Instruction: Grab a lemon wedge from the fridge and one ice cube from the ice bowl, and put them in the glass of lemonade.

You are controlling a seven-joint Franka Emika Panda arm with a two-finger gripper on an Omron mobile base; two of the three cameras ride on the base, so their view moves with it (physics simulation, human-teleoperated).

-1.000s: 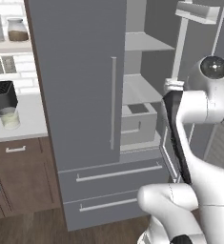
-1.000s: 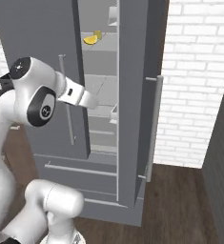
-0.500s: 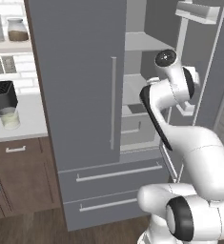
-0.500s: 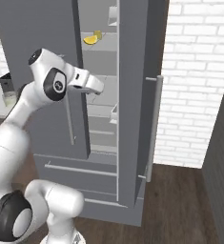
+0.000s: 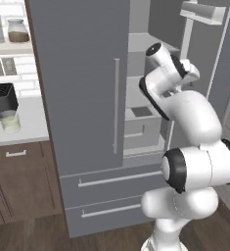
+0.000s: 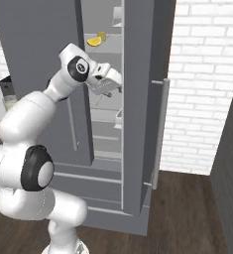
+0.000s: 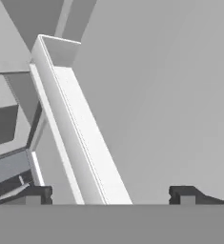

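Jaws wide open and empty; hand view puts the two tips far apart with a white door-bin rail between them, nothing gripped.

Key relation: lemon wedge sits on an upper shelf inside the open fridge. In the right base view the gripper is inside the opening but on a lower level, so the wedge lies above it and a bit to the left in that view. Its long axis runs roughly along the shelf front, as far as I can tell at this size. The hand camera faces the door's inner face and bin, so my read is the wrist needs to lift and turn toward the shelf before any grasp.

Containers: the glass of lemonade stands on the table left of the fridge, just in front of a black toaster, pale liquid inside. Well apart from the arm.
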